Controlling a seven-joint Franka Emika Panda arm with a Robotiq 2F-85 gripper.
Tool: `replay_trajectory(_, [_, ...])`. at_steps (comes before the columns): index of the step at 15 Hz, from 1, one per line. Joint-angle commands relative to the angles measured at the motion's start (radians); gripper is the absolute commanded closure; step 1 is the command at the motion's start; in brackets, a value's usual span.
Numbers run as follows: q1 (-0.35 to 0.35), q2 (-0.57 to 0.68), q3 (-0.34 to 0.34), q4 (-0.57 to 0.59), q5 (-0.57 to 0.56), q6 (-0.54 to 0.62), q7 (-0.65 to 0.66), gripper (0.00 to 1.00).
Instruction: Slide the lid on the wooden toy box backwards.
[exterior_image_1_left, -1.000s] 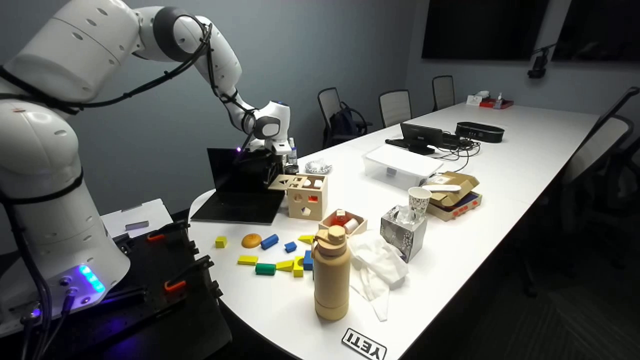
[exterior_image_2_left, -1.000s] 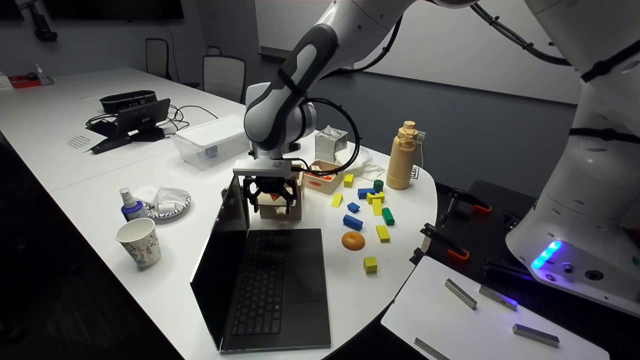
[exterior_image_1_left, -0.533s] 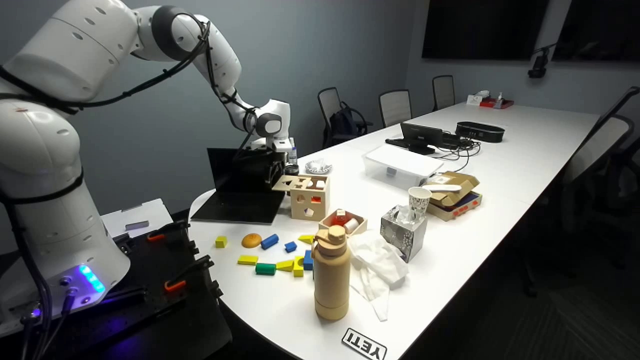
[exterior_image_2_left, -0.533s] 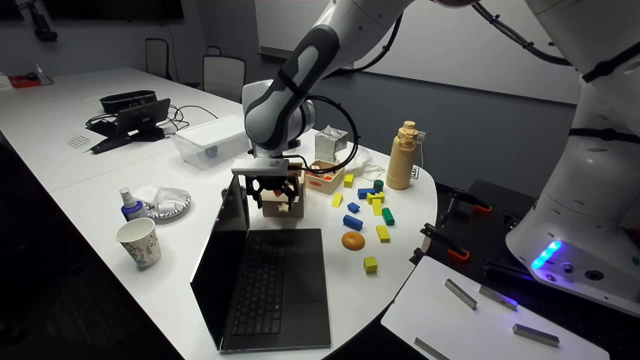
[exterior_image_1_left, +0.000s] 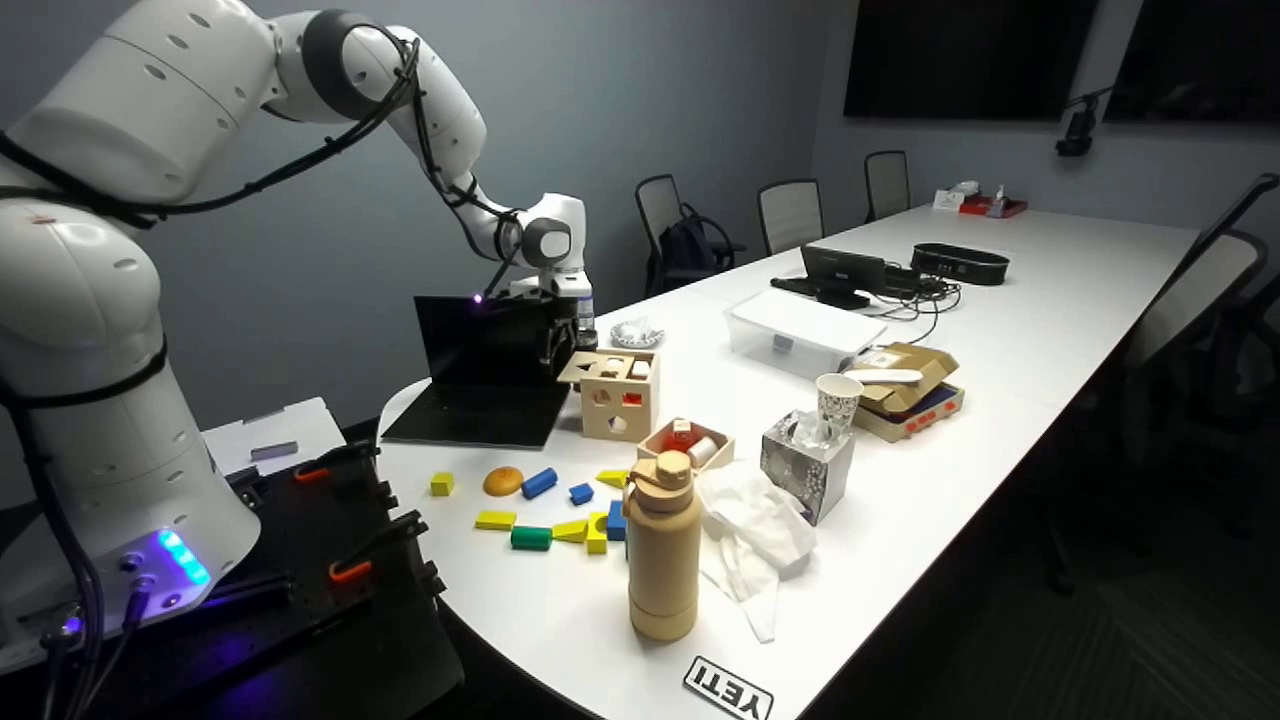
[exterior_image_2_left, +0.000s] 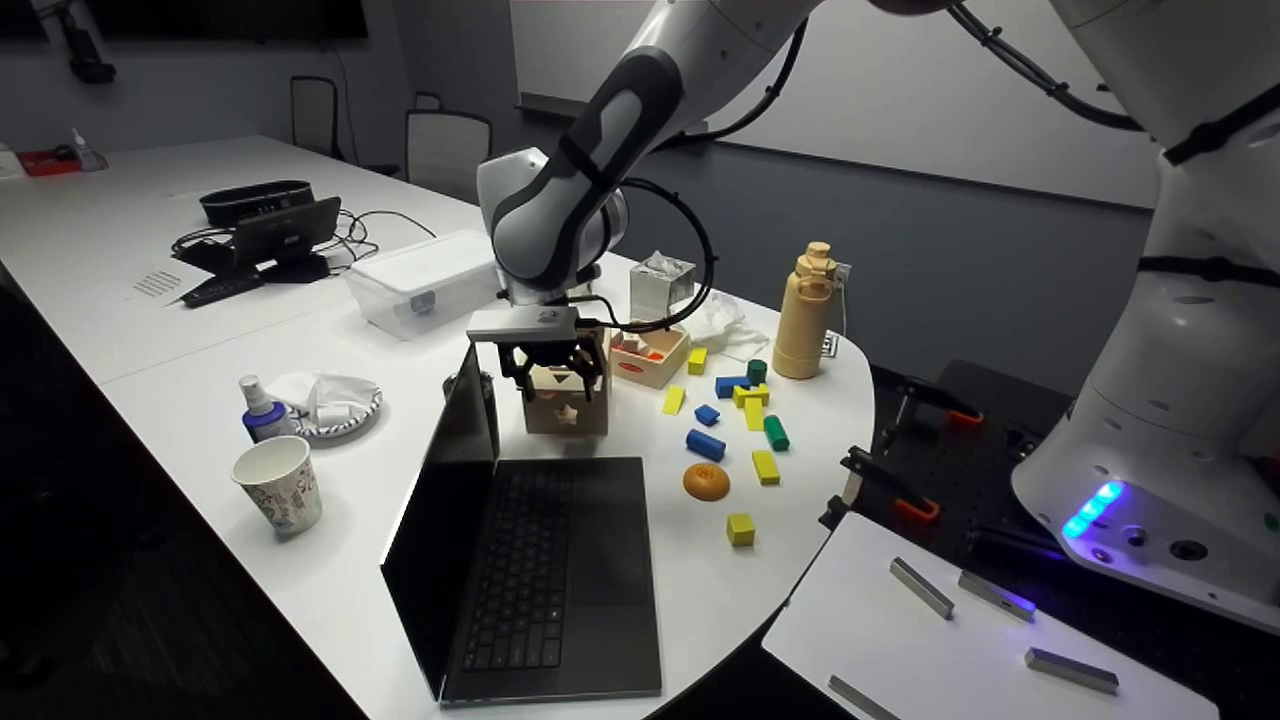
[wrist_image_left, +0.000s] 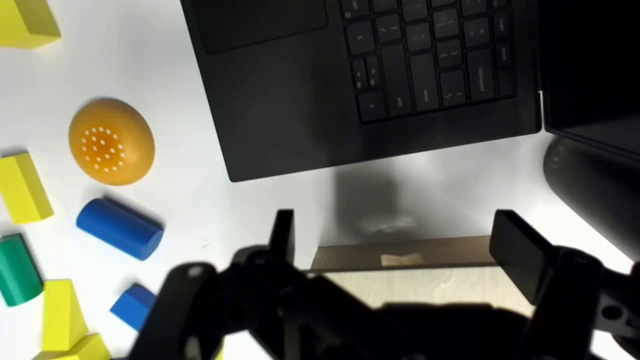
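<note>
The wooden toy box (exterior_image_1_left: 595, 423) stands on the table beside the laptop; it also shows in an exterior view (exterior_image_2_left: 590, 420) and the wrist view (wrist_image_left: 350, 256). Its light-wood lid (exterior_image_1_left: 573, 374) lies partly over the top and sticks out toward the laptop, with part of the top uncovered. The lid shows below the jaws in the wrist view (wrist_image_left: 425, 280). My gripper (wrist_image_left: 392, 220) is open, its fingers wide apart near the lid's two sides at the protruding end. It also shows in an exterior view (exterior_image_2_left: 558, 390). Whether the fingers touch the lid cannot be told.
An open black laptop (exterior_image_2_left: 610, 540) stands close by, its screen next to the gripper. A dark cylinder (wrist_image_left: 590, 200) is behind the screen. Colourful blocks (exterior_image_2_left: 706, 444), an open wooden tray (exterior_image_1_left: 652, 447), a tan bottle (exterior_image_1_left: 664, 570) and a tissue box (exterior_image_1_left: 808, 465) are nearby.
The lid has slid further onto the box, away from the laptop's near side. The box shifted slightly the same way at first. My gripper moved along with the lid and rose a little.
</note>
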Motion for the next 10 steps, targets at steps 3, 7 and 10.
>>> replay_trajectory(3, [0.010,0.021,-0.014,0.053,-0.045,-0.059,0.050,0.00])
replay_trajectory(7, [0.013,0.031,-0.021,0.066,-0.050,-0.067,0.057,0.00])
replay_trajectory(10, [0.020,0.036,-0.032,0.071,-0.063,-0.070,0.071,0.00])
